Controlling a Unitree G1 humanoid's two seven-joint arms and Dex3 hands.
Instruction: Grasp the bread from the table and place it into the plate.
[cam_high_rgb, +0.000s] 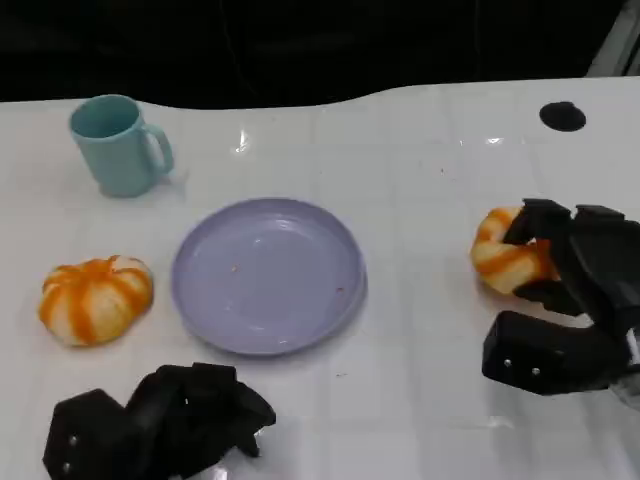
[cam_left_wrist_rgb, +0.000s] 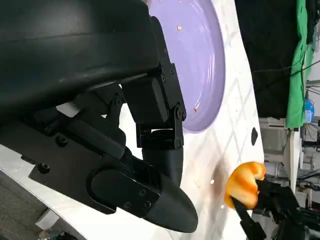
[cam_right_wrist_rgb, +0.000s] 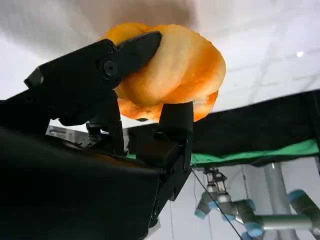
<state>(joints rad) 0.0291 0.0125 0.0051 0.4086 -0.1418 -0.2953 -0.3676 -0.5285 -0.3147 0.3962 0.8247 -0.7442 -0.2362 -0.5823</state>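
Observation:
A twisted orange-and-cream bread (cam_high_rgb: 505, 257) lies at the right of the white table, and my right hand (cam_high_rgb: 570, 300) grips it, fingers wrapped over its top and near side. Close up, the bread (cam_right_wrist_rgb: 172, 70) sits between black fingers (cam_right_wrist_rgb: 100, 75). The lavender plate (cam_high_rgb: 267, 273) stands at the table's middle, bare but for crumbs. A second striped bread (cam_high_rgb: 96, 298) rests left of the plate. My left hand (cam_high_rgb: 160, 420) lies at the near edge below the plate, fingers curled in, holding nothing. The plate (cam_left_wrist_rgb: 200, 65) and the gripped bread (cam_left_wrist_rgb: 243, 185) also appear in the left wrist view.
A light teal mug (cam_high_rgb: 118, 144) stands at the back left. A black round spot (cam_high_rgb: 562, 116) marks the table at the back right. The table's far edge meets a dark background.

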